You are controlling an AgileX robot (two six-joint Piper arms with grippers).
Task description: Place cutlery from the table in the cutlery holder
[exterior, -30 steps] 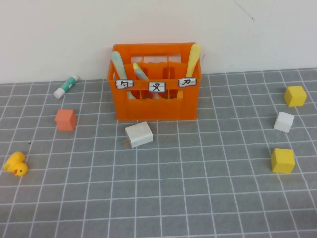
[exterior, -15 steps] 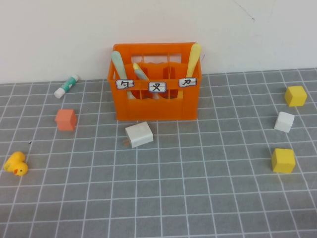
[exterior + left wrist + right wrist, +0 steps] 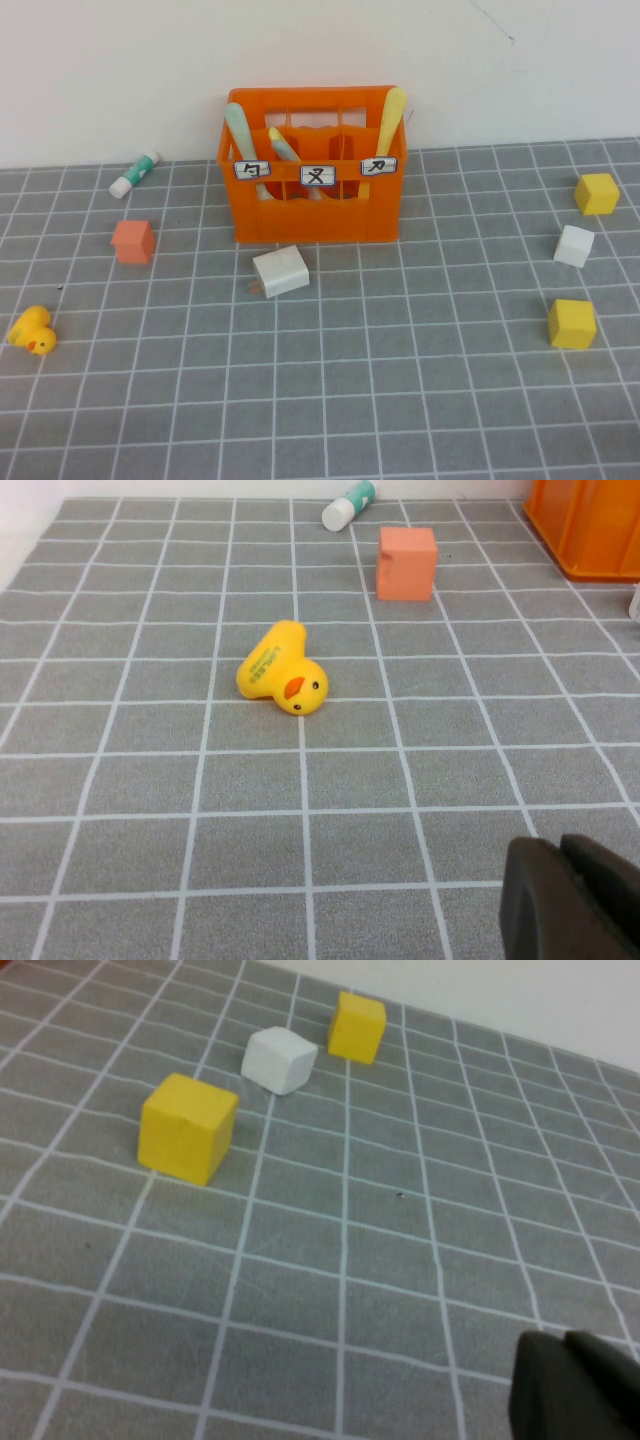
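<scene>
Cutlery stood upright in cutlery holder [image 3: 312, 190]: mint spoon [image 3: 240, 135] left compartment, yellow handle [image 3: 390, 118] right; none left on table [image 3: 400, 380], task looked done. Left gripper [image 3: 570, 895] and right gripper [image 3: 575, 1385] parked well above table, jaws pressed together, holding nothing

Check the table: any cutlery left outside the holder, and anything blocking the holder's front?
No cutlery shows on the table; the visible pieces stand in the cutlery holder. A white block lies just before its front. Left gripper sits shut near the duck, right gripper shut near the yellow cubes.
</scene>
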